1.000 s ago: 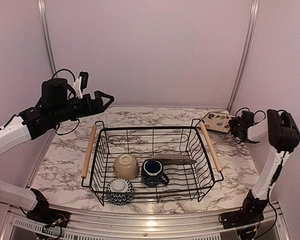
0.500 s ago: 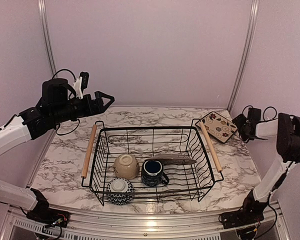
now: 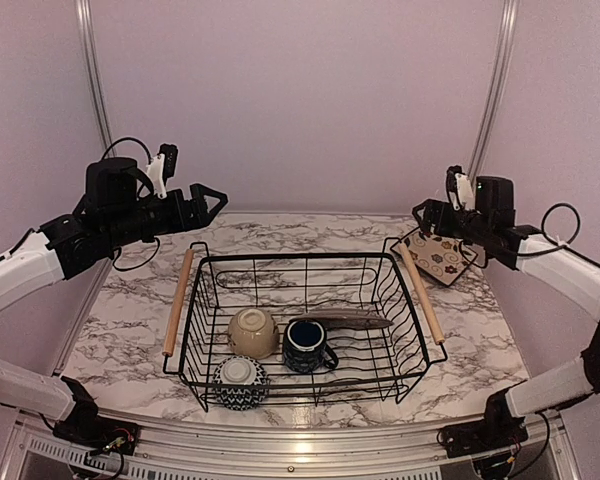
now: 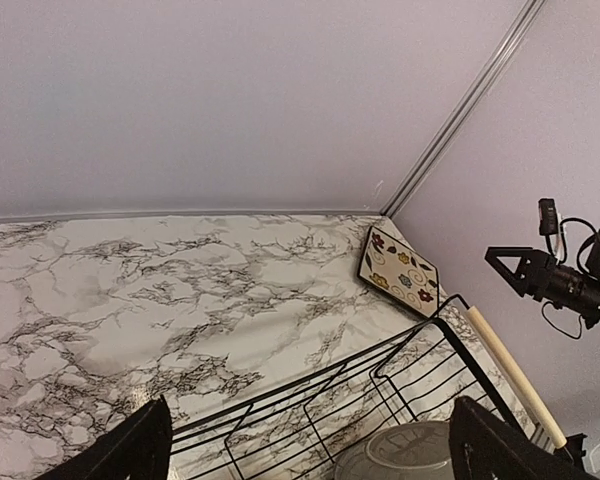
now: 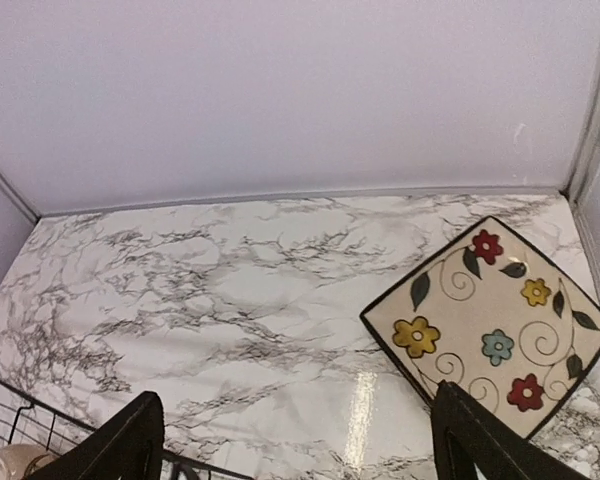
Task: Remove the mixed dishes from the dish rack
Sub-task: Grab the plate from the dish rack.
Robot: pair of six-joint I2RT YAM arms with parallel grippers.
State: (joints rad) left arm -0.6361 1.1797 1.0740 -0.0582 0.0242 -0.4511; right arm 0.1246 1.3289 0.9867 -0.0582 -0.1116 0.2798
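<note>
**Floral plate out on the table, four dishes in the rack**

The right fingers (image 5: 120, 450) stand wide apart and hold nothing. They hang in the air above the far right corner of the dish rack (image 3: 300, 257). The square cream floral plate (image 5: 490, 325) lies flat on the marble table (image 5: 230, 290) beneath them, touching neither finger. That plate sits outside the rack, just beyond the far end of its right wooden handle (image 3: 421, 293).

The left fingers (image 4: 130, 455) are likewise spread wide and empty. They are raised above the table beyond the rack's far left corner and point across toward its right side.

Inside the rack, the beige bowl (image 3: 252, 332) rests left of centre. The dark blue mug (image 3: 305, 345) stands mouth-up just beside it, toward the right. The small blue-and-white patterned bowl (image 3: 240, 383) sits in the near left corner. The round grey plate (image 3: 348, 320) lies low on the wires just behind the mug, toward the rack's right side; its motif cannot be made out.
</note>
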